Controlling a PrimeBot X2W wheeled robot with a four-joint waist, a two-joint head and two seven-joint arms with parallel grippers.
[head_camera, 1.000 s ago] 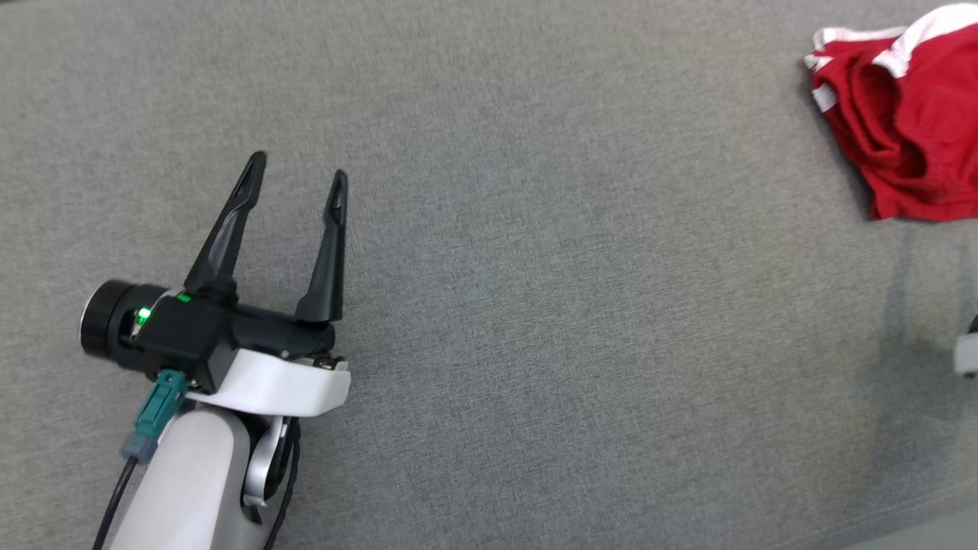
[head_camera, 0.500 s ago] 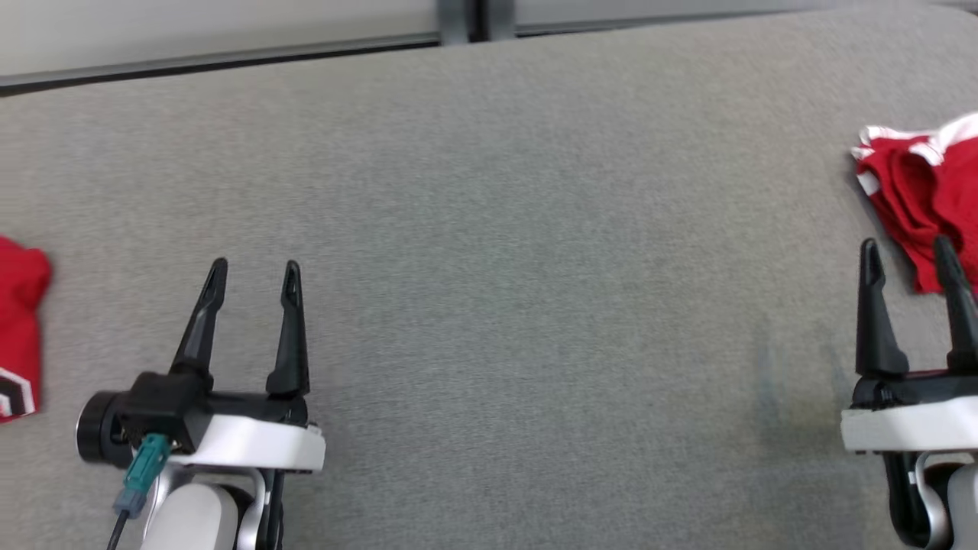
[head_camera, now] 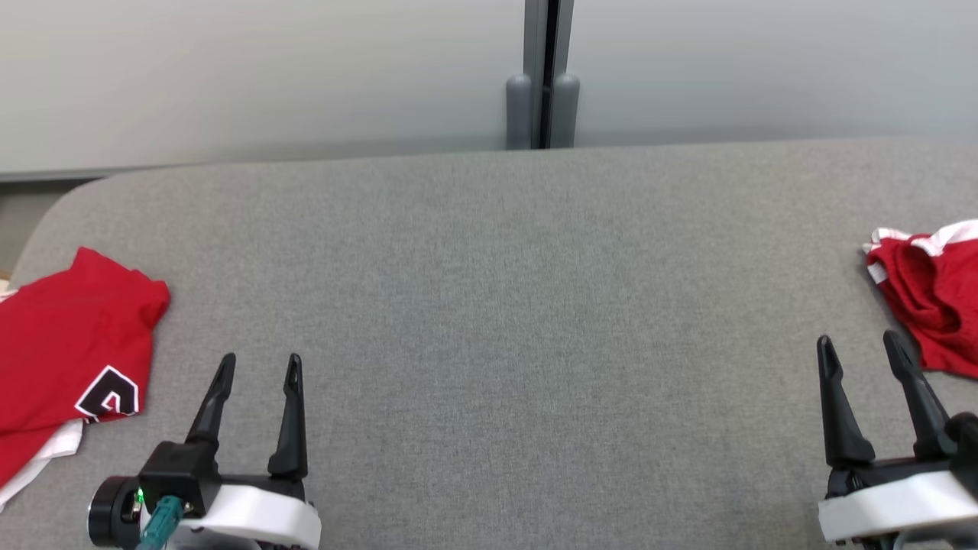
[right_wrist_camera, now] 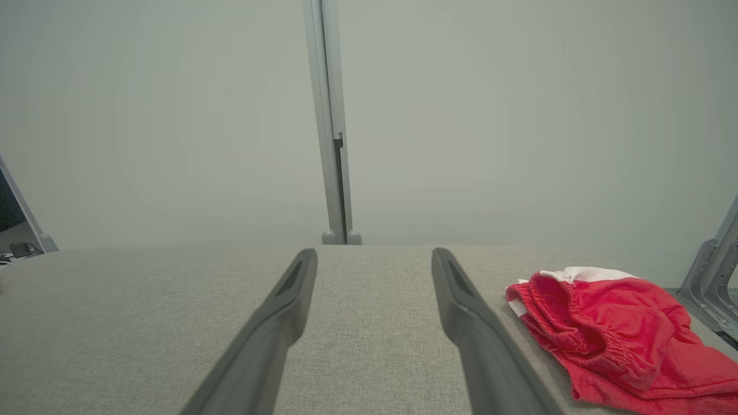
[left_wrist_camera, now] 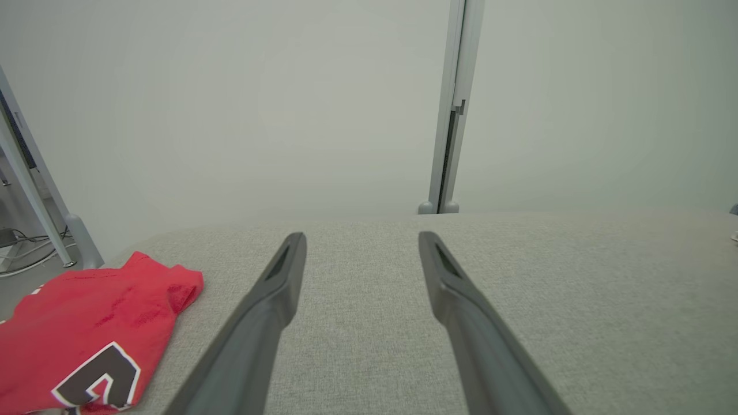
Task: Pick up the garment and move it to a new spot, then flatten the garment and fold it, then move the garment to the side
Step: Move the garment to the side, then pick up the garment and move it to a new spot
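while nothing's held, right gripper (head_camera: 857,340): spread, just beside red shorts (head_camera: 928,298) at tabletop (head_camera: 489,305) right edge
left gripper (head_camera: 260,359): spread, empty
risk: thin one-layer pinch, shorts slide off edge

Garments: two. One red shirt (head_camera: 69,336), black-white print, lay at left edge of table (head_camera: 489,305); one crumpled red shorts (head_camera: 936,298), white trim, at right edge. Grippers: two, left gripper (head_camera: 260,359) and right gripper (head_camera: 856,338). Table: one.

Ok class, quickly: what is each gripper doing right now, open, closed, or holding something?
Left gripper: open, fingers spread, holding nothing.
Right gripper: open, fingers spread, holding nothing.
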